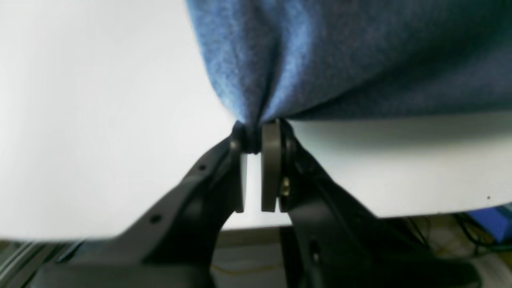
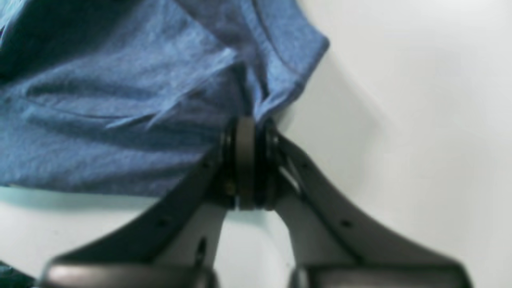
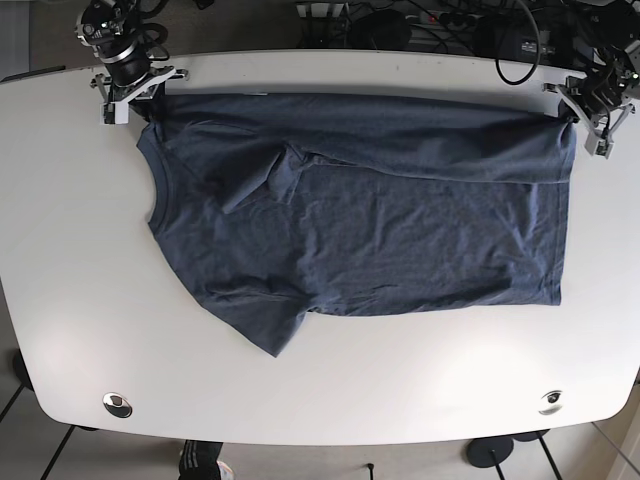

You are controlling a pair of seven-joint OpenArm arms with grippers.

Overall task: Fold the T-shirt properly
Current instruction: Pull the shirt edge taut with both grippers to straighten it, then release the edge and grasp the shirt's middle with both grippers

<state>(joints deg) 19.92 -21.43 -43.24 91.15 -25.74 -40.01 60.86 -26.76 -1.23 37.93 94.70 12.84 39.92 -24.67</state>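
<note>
A dark blue T-shirt (image 3: 380, 210) lies spread on the white table (image 3: 330, 390), its far edge folded over toward the middle. My left gripper (image 3: 572, 115), at the base view's far right, is shut on the shirt's far right corner; the left wrist view shows the fabric (image 1: 320, 56) bunched between the fingertips (image 1: 272, 140). My right gripper (image 3: 150, 100), at the far left, is shut on the shoulder by the collar; the right wrist view shows cloth (image 2: 132, 100) pinched at the gripper's tip (image 2: 248, 128). One sleeve (image 3: 265, 325) points toward the front edge.
Cables and dark equipment (image 3: 430, 25) lie behind the table's far edge. Two round metal fittings (image 3: 117, 404) (image 3: 550, 401) sit near the table's front corners. The floor and table legs (image 3: 490, 455) show below the front edge.
</note>
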